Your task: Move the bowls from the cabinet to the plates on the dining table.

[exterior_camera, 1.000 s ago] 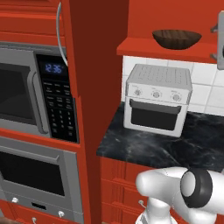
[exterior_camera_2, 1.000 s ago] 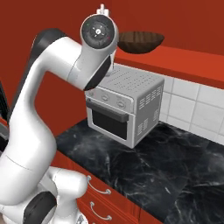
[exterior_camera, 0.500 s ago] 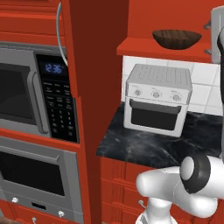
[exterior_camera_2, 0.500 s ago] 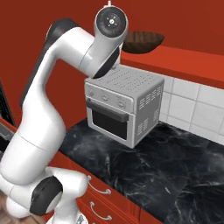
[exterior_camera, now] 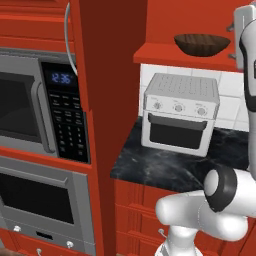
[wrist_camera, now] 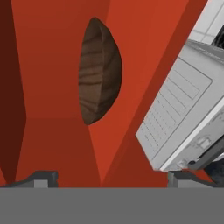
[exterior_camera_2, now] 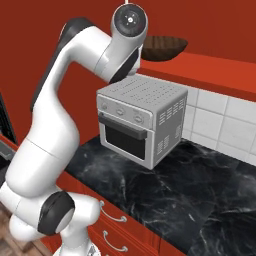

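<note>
A: What has changed? 
B: Your arm has swung up; the pincer [wrist_camera: 107, 177], spread wide and empty, now faces the wooden bowl [wrist_camera: 99, 70] ahead on the cabinet shelf [exterior_camera: 165, 54]. 
A: Meaning? 
B: Reach next.

Bright, even rendered light, soft shadows, no glare; slightly soft, pixelated edges throughout

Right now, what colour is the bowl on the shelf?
Dark brown grained wood; the bowl shows best in the hand view.
</note>
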